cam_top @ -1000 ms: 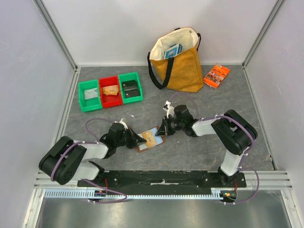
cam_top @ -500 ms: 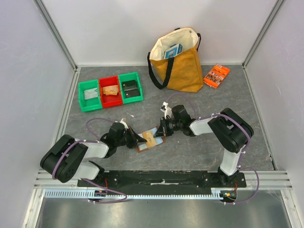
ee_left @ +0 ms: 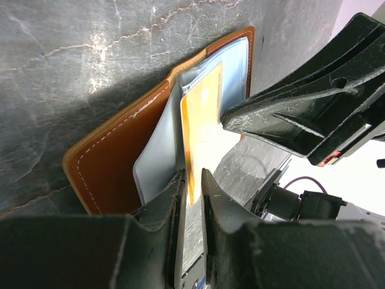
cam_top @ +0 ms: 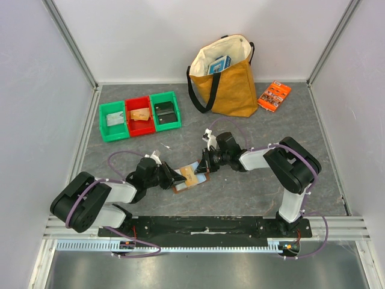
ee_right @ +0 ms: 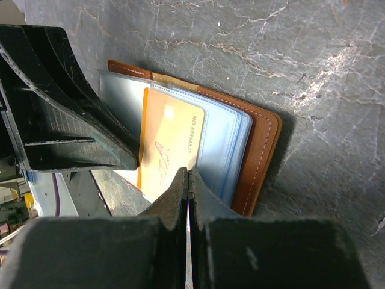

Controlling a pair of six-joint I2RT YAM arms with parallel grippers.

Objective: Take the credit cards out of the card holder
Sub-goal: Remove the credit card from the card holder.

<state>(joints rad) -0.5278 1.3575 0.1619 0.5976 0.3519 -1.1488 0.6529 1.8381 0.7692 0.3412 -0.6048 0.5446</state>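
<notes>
Brown leather-like bifold card holder (ee_left: 114, 162) lies open on the grey marbled worktop (cam_top: 240, 195), between the two arms, with its pale grey-blue pockets facing up. An orange-yellow plastic credit card (ee_right: 171, 147) sticks partway out of a pocket, toward the left arm. The left pincer (ee_left: 191, 180) has its jaws a little apart, with the card's end in the narrow gap. The right pincer (ee_right: 187, 176) is closed tight, its tips at the card's right-hand edge over the pockets; whether it pinches a pocket I cannot tell.
</notes>
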